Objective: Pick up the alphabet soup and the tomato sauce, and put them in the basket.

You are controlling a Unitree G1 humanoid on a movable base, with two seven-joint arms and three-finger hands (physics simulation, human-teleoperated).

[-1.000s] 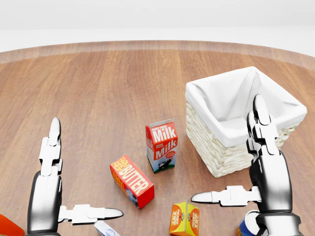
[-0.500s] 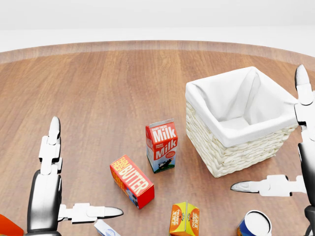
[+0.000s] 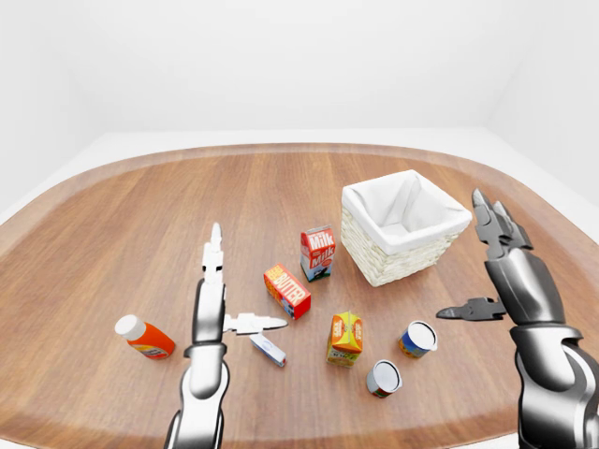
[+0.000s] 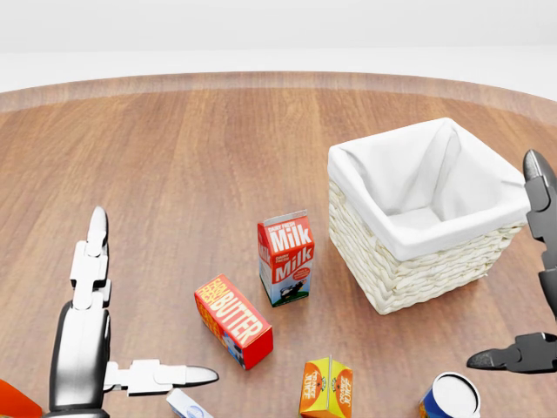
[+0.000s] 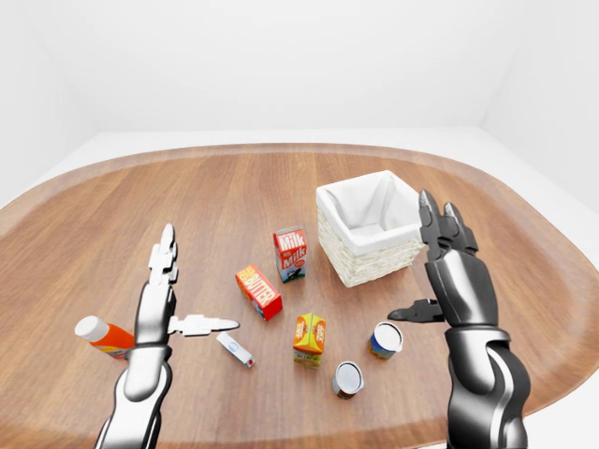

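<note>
Right hand [image 3: 510, 271] hovers, fingers spread, empty; blue-labelled can [image 3: 417, 339] just below-left of its thumb, basket [image 3: 402, 224] up-left. Left hand [image 3: 213, 304] splayed too.

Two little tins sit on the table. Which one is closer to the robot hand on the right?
The blue-labelled can, just below the right robot hand. The grey one lies further down-left.

On my bench [image 3: 140, 215], the basket [image 3: 402, 224] is the landmark. In the left-eye view, left of it stands the milk carton [image 3: 317, 253]; below it lie two cans [image 3: 417, 339] [image 3: 383, 378].
</note>
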